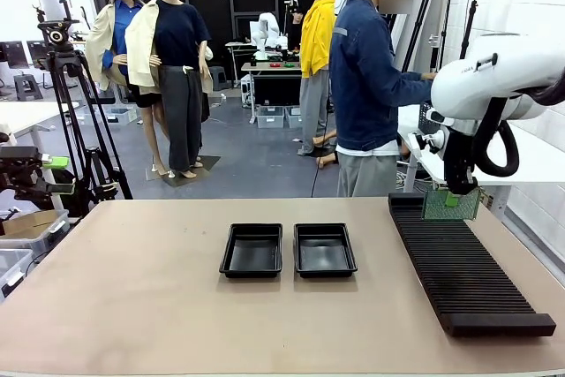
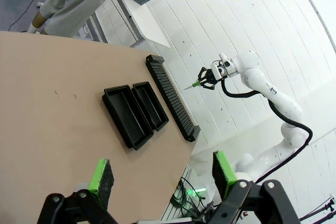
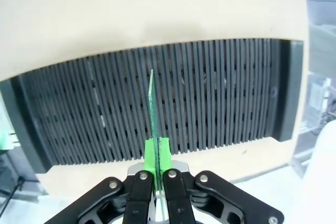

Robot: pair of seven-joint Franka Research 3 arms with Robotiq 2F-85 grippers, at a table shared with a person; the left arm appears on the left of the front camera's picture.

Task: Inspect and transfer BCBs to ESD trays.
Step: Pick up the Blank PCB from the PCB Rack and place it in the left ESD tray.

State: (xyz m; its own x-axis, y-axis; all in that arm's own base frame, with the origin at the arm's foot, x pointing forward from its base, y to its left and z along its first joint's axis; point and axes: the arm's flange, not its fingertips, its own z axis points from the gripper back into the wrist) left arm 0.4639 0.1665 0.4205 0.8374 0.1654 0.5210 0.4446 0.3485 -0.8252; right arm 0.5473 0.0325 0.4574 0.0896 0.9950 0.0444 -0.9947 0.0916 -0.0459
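Observation:
A green BCB point(image 1: 450, 204) hangs upright just above the far end of the long black slotted rack point(image 1: 463, 262), with my right gripper point(image 1: 453, 199) shut on its top edge. In the right wrist view the BCB point(image 3: 153, 108) shows edge-on between the green pads point(image 3: 149, 157), over the rack's slots point(image 3: 210, 93). Two black ESD trays point(image 1: 252, 251) point(image 1: 324, 250) lie side by side at the table's middle, both with bare floors. My left gripper point(image 2: 163, 174) stands open high by the table's left edge, nothing between its fingers. From there the trays point(image 2: 135, 113) and the right arm's BCB point(image 2: 192, 84) show far off.
A person in a blue top point(image 1: 366, 86) stands at the far side of the table, facing a side bench on the right. A tripod point(image 1: 66, 112) and boxes point(image 1: 31, 227) stand off the table's left. The tan tabletop point(image 1: 132, 289) is bare left of the trays.

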